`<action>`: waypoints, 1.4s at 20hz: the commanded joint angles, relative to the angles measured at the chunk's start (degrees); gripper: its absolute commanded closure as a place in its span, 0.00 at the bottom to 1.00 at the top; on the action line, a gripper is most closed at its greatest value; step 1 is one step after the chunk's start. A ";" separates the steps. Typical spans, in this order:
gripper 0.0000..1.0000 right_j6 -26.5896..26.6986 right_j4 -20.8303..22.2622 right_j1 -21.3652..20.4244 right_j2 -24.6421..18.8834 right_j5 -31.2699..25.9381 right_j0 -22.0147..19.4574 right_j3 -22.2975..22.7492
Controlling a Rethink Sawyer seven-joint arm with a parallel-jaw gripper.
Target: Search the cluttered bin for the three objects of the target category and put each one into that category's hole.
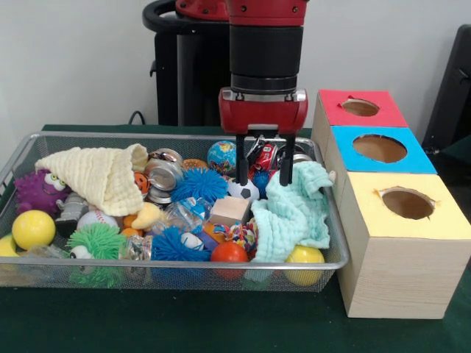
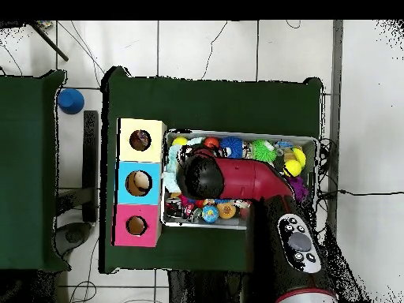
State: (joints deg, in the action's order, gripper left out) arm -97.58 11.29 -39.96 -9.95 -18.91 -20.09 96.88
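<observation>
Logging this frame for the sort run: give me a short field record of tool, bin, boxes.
tool: open, fingers above the clutter beside the mint cloth
bin: wire mesh, full of balls, cans, toys
cream cloth: draped over the bin's other end
boxes: red, blue, yellow, each with a round top hole
held object: none visible

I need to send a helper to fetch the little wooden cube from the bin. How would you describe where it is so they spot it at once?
Start at the wire mesh bin on the green table. Look near its middle, just below and left of the robot's end effector; the wooden cube sits beside the mint-green cloth and in front of a blue spiky ball. It is the only plain, pale, flat-sided block among round, bright toys.
</observation>
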 commanded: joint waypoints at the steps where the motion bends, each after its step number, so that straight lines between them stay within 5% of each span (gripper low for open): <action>1: 0.00 -5.43 1.59 5.37 -2.96 6.43 -2.77 -0.94; 11: 0.00 -6.41 1.50 9.28 -2.00 12.59 -3.07 -0.79; 28: 0.00 -7.40 0.54 10.76 -0.12 13.07 -2.41 -0.85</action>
State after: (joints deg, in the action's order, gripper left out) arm -97.58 11.27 -31.43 -9.78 -7.93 -22.01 96.85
